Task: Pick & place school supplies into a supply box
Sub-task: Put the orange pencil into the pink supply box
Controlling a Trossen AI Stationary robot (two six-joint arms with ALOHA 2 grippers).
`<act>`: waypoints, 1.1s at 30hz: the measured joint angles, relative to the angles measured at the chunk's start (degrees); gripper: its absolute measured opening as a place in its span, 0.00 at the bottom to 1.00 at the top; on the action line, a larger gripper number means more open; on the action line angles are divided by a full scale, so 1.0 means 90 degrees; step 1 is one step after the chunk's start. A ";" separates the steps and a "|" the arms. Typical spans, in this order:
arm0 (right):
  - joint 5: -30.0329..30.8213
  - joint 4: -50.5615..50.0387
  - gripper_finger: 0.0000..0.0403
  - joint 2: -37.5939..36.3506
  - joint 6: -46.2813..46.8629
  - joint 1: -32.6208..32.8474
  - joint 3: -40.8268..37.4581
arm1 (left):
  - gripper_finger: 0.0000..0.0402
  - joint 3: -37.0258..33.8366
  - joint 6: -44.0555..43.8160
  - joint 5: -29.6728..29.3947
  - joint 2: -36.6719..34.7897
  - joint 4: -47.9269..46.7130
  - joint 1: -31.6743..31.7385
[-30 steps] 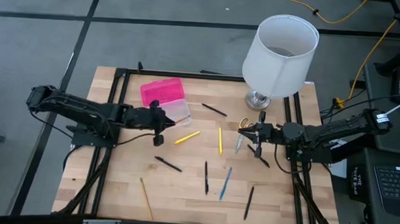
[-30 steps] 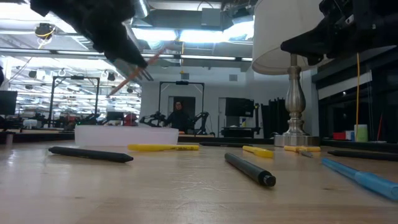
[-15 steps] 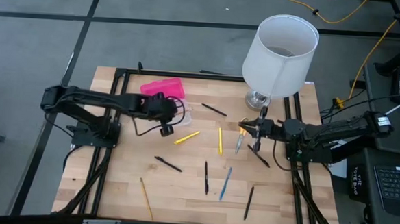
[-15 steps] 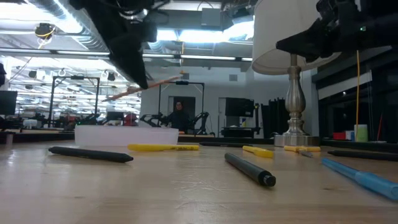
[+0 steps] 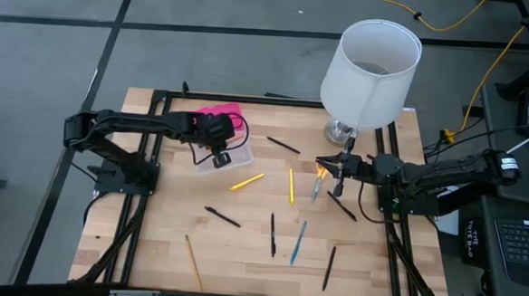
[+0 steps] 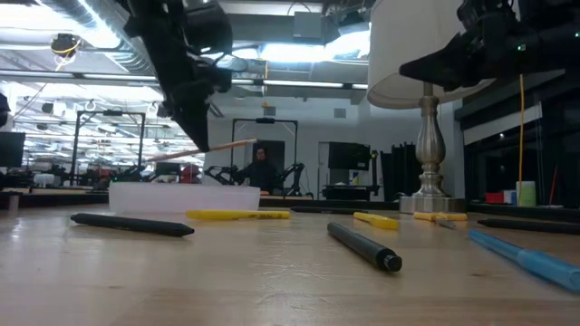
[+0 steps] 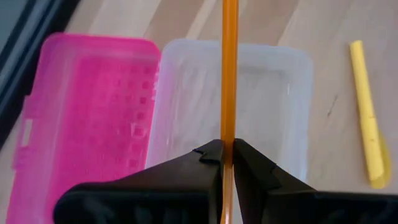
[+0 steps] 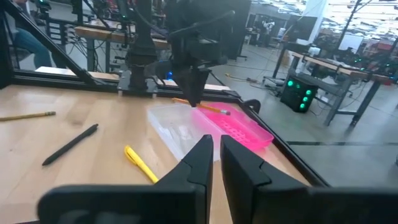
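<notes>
The supply box lies open at the far left, with its pink lid (image 7: 93, 118) beside its clear base (image 7: 267, 106). My left gripper (image 7: 227, 152) hangs above the base (image 5: 237, 154), shut on an orange pencil (image 6: 227, 145). Other school supplies are scattered on the table: a yellow pen (image 5: 247, 181), a yellow pencil (image 5: 291, 186), black pens (image 5: 222, 216), a blue pen (image 5: 298, 242) and scissors (image 5: 322, 171). My right gripper (image 8: 216, 149) hovers level at the right near the scissors. It is shut, with nothing between its fingers. My left gripper pinches the orange pencil near the middle of its shaft (image 7: 228, 132) between its two fingertips. The fingers slant down from above and lie across the pencil. The pencil is lifted clear, nearly level, right above the box's clear base.
A large white lampshade on a metal foot (image 5: 370, 76) stands at the far right. More pens lie toward the near edge: black ones (image 5: 273, 235) (image 5: 330, 267) and a wooden pencil (image 5: 193, 262). A black frame (image 5: 153, 115) borders the tabletop.
My left arm has swung toward the far edge and tipped its gripper further down over the box. The orange pencil, steeply tilted a second ago, has levelled out and sunk closer to the clear base.
</notes>
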 joint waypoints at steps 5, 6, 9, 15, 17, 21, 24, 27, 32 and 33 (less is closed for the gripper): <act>-0.0047 0.0000 0.09 0.0000 -0.0001 -0.0047 0.0000 | 0.04 -0.0002 -0.0002 0.0232 0.0247 0.0003 0.0201; -0.0047 0.0000 0.09 0.0000 -0.0001 -0.0047 0.0000 | 0.04 -0.0002 -0.0002 0.0232 0.0315 0.0012 0.0233; -0.0050 0.0000 0.09 0.0000 -0.0001 -0.0047 0.0000 | 0.04 -0.0002 -0.0024 0.0230 0.0563 0.0012 0.0324; -0.0055 -0.0005 0.09 0.0000 0.0006 -0.0044 0.0000 | 0.04 -0.0003 -0.0166 0.0275 0.0907 -0.0012 0.0407; -0.0057 0.0002 0.09 0.0000 0.0007 -0.0044 0.0000 | 0.04 -0.0005 -0.0280 0.0366 0.0944 -0.0061 0.0414; -0.0060 0.0012 0.09 0.0000 0.0002 -0.0044 0.0000 | 0.04 -0.0005 -0.0296 0.0534 0.0933 -0.0134 0.0411; -0.0060 0.0012 0.09 0.0000 0.0004 -0.0044 0.0000 | 0.04 -0.0005 -0.0296 0.0520 0.0920 -0.0127 0.0422; -0.0060 0.0012 0.09 0.0000 0.0001 -0.0044 0.0000 | 0.04 -0.0006 -0.0296 0.0516 0.0920 -0.0127 0.0441; -0.0061 0.0169 0.09 0.0000 0.0001 -0.0044 0.0000 | 0.04 -0.0007 -0.0283 0.0516 0.0920 -0.0127 0.0436; -0.0062 0.0215 0.09 -0.0002 0.0003 -0.0044 0.0000 | 0.05 -0.0007 -0.0279 0.0498 0.0920 -0.0124 0.0436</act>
